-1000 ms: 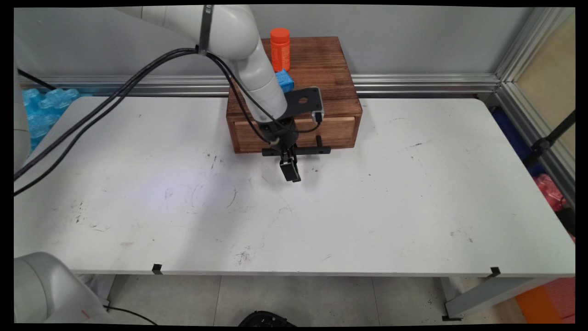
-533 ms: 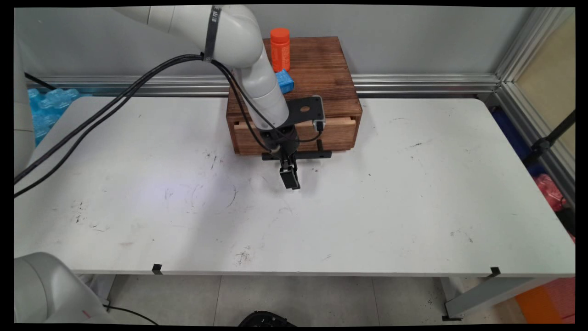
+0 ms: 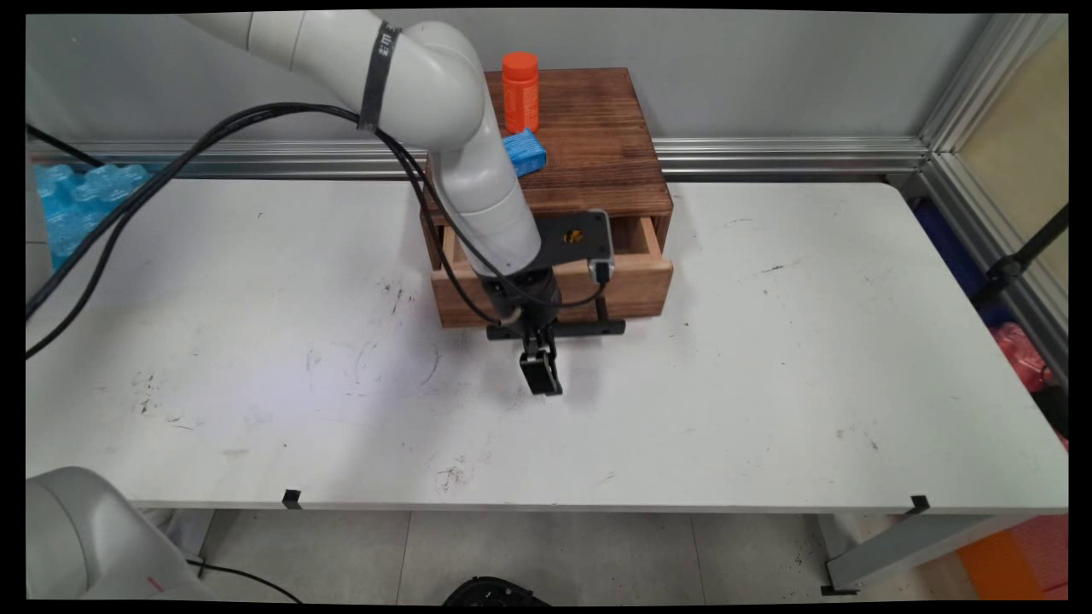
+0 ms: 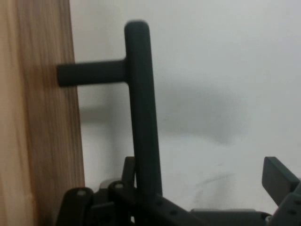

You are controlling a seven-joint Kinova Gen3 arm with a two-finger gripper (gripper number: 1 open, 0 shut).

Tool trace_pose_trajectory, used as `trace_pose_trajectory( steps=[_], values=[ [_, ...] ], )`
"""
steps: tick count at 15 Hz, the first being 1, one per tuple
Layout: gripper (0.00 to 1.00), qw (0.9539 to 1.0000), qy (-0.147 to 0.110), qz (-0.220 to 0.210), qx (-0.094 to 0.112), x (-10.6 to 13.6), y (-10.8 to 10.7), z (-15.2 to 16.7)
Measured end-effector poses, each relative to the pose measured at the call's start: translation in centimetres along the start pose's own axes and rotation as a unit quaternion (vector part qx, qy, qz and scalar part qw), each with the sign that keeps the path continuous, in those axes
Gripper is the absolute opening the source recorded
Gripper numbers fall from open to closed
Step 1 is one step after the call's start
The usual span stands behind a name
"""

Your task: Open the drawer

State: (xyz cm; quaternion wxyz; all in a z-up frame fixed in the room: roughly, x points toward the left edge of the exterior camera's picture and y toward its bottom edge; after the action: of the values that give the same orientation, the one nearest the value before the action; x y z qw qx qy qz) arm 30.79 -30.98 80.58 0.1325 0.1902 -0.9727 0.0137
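We see the gripper [image 3: 537,351] low over the white table [image 3: 768,384], at the front of a dark wooden box [image 3: 597,128] that stands at the table's far side near the wall. The box's drawer [image 3: 640,286] sits partly out, so a strip of its pale inside shows behind the front panel at the right end. A black bar handle [image 3: 589,327] runs along the drawer's front on short posts, and the gripper straddles it near its left half. In the hand view the handle [image 4: 141,117] runs up from the gripper's [image 4: 202,170] linkage, with one post joining it to the drawer [image 4: 42,141] front at the left. We find the claw spread wide: one finger [image 4: 129,165] sits in the gap between bar and wood, just beside the bar, while the other finger [image 4: 278,176] stands well apart from the bar over the bare table [image 4: 225,70]. It clamps nothing; the bar merely lies between the jaws, close to the inner finger. On the box's top, toward its back left corner, stands an upright orange bottle [image 3: 519,89], and just in front of it lies a small blue block [image 3: 525,153], partly hidden by the arm. Black cables [image 3: 171,179] hang from the arm across the table's left side
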Motion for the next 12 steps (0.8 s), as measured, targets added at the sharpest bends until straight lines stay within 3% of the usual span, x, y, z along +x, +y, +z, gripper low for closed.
trace_pose_trajectory(
  steps=[6, 10, 12],
  values=[
    [1.0, 0.9998, 0.006, 0.01, -0.017, 1.4, 6.8, -0.6],
    [1.0, 0.9998, 0.006, 0.009, -0.019, 2.1, 10.1, -0.5],
    [1.0, 0.9998, 0.006, 0.008, -0.018, 2.3, 10.9, -0.4]
  ],
)
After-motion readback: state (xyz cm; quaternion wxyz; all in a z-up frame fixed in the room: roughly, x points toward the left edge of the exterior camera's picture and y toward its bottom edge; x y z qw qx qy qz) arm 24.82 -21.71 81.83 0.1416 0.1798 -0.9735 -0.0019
